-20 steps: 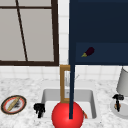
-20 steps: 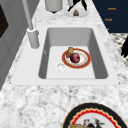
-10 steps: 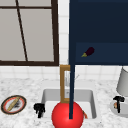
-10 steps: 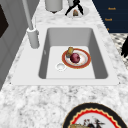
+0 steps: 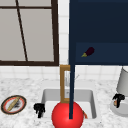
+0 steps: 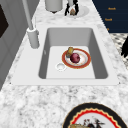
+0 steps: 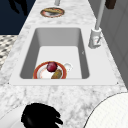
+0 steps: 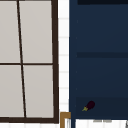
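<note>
The right hand [image 5: 118,98] hangs over the counter [image 5: 105,86] to the right of the sink [image 5: 48,96], its fingers curled down round a small orange-brown thing [image 5: 115,103] that it pinches above a white plate [image 5: 117,110]; the left side view shows the same hand [image 6: 71,6] with the brownish thing [image 6: 72,11] between its fingertips over that plate [image 6: 83,10]. Just behind this hand stands a grey canister [image 5: 123,81]. Well to its left, across the basin, the left hand [image 5: 39,109] hovers at the sink's left edge with its fingers bent downward and holding nothing. Further left of that hand lies a round patterned plate [image 5: 13,104] carrying a long tan piece of food. Down in the basin between the two hands sits a red-rimmed plate [image 6: 76,58] with a dark red fruit [image 6: 75,57] and a tan lump [image 6: 70,50], beside the drain [image 6: 60,66]. Beyond, the faucet [image 6: 32,35] rises, and high above the right hand a small eggplant [image 5: 88,52] lies in the dark blue cabinet [image 5: 105,30]
</note>
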